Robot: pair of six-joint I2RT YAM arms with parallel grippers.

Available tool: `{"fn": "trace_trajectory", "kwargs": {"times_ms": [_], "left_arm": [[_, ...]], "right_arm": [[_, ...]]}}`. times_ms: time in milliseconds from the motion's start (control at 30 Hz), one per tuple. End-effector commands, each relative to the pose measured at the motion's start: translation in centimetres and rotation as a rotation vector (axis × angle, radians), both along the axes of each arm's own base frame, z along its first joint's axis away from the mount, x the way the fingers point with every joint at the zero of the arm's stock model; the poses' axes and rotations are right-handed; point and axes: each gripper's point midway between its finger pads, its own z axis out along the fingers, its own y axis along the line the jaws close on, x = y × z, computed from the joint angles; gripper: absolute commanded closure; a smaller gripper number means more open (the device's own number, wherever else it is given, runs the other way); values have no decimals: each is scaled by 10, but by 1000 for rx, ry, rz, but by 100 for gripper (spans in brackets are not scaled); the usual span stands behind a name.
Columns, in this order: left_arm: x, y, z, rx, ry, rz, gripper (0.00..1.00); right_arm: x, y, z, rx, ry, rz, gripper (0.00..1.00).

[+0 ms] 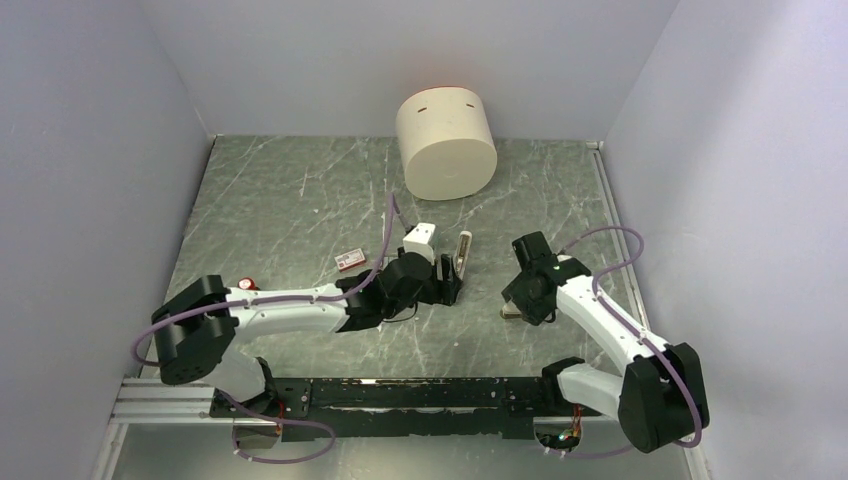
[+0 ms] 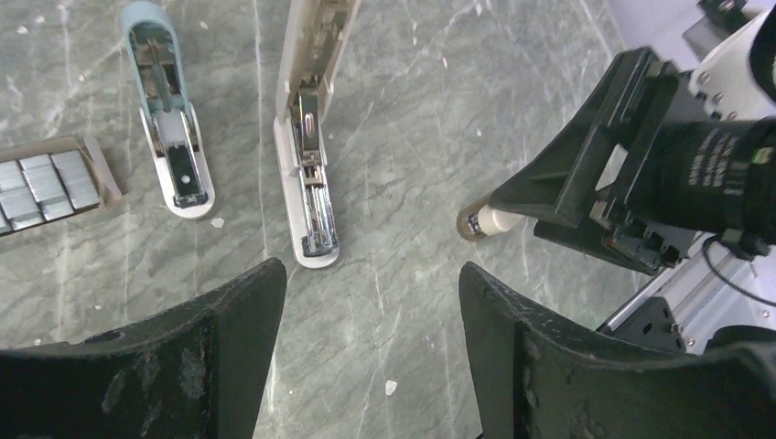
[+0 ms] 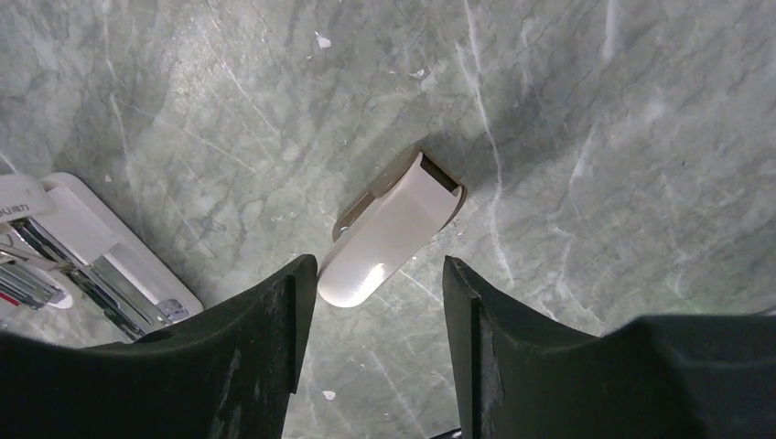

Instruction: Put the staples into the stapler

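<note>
L wrist cam, unlike top, shows stapler (image 2: 308, 197) rail, grey staples (image 2: 44, 187).

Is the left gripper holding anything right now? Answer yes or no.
No, the left gripper hangs with jaws apart over the table, and the stapler lies beyond its fingertips, untouched.

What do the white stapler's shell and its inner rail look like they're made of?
On the white stapler, the shell looks like smooth moulded plastic: rounded edges, soft even sheen. The inner rail seems to be bright metal, judging by its sharp mirror-like glints.
</note>
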Motion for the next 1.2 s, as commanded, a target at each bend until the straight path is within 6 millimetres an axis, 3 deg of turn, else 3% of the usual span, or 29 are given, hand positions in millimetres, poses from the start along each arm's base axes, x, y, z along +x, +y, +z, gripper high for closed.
{"fn": "trace_trajectory", "kwargs": {"times_ms": [0,100,233,333,500,767,1167], "left_arm": [[-4,-20,3,-31,2,-65,26],[-8,-28,-3,-48,23,-92,26],[-14,-40,-13,-82,62,-133,26],[-21,-50,-18,-134,102,-166,27],[-32,-59,-39,-222,217,-168,31],[-40,-66,-59,-345,307,-156,46],[-44,-71,-86,-372,355,-129,47]], "right_arm": [[5,4,-5,41,-17,-84,44],[7,7,-10,51,-8,-73,49],[10,13,-12,64,-1,-27,66],[16,16,-5,70,-26,21,79],[29,28,11,129,-79,163,91],[29,49,21,265,-61,355,96],[9,72,20,435,9,452,96]]}}
